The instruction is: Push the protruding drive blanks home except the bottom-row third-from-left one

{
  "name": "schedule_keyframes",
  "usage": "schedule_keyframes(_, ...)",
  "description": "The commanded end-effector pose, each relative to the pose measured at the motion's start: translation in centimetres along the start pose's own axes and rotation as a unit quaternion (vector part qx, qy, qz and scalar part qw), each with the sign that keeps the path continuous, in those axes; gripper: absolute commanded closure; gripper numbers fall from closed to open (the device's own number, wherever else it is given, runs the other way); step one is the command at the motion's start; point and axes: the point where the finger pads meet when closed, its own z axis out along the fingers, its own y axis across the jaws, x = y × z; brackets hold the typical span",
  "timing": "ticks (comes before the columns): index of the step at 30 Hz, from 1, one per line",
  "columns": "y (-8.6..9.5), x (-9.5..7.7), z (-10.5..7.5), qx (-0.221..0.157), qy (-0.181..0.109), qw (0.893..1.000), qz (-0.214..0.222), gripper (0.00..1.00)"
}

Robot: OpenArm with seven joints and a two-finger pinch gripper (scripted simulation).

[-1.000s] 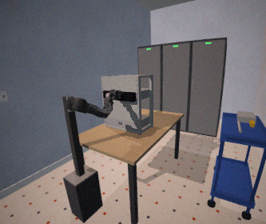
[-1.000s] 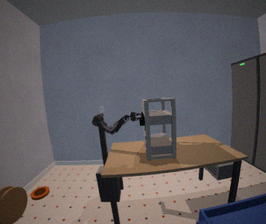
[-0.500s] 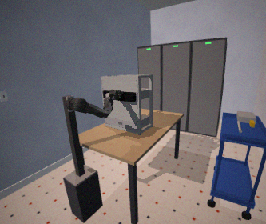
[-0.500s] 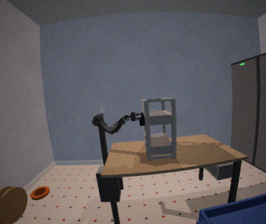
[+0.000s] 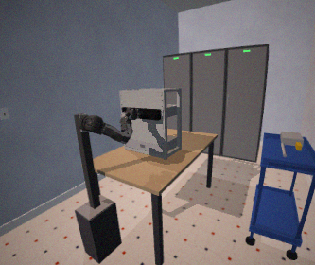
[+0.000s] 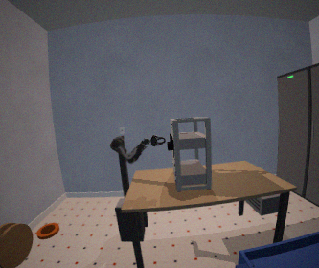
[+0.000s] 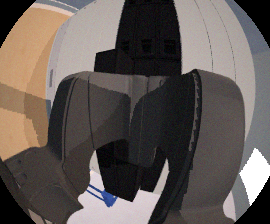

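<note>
A grey open-frame rack (image 5: 179,118) stands on the wooden tabletop (image 5: 137,171), toward the far left part of it as I look from the door side, and the storage chassis (image 5: 142,101) sits in its upper bay with its black front facing the arm. The arm (image 5: 105,129) rises from a dark pedestal (image 5: 100,230) on the floor beside the tabletop, bends at the shoulder and reaches across to the chassis front. Its gripper (image 6: 157,141) is level with the upper part of the chassis and, seen from the side, sits just in front of the face; whether it touches a blank I cannot tell from here. The fingers are pressed together with nothing between them. Looking along the wrist, a dark drive blank (image 7: 147,26) stands directly ahead of the fingertips against the black chassis face, and a small blue mark shows low down beside the left finger. The individual rows of blanks are too small to sort out from the room views, so I cannot say which ones stand proud.

Behind the tabletop three tall grey cabinets (image 5: 208,101) with green lights line the back wall. A blue cart (image 5: 293,163) stands to the right with a pale box (image 5: 290,138) and a small yellow thing (image 5: 299,145) on its top shelf. On the floor near the left wall lie a wooden spool (image 6: 9,245) and an orange dish (image 6: 48,231)
</note>
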Motion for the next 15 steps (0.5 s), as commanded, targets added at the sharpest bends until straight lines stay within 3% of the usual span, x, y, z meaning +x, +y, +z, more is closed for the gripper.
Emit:
schedule_keyframes(1,-0.2,-0.4,-0.8,0.009,-0.011,1.000,0.009,1.00)
schedule_keyframes(5,-0.2,-0.3,-3.4,0.009,-0.011,1.000,0.009,1.00)
schedule_keyframes(15,-0.2,-0.3,-5.5,0.010,-0.012,1.000,0.009,1.00)
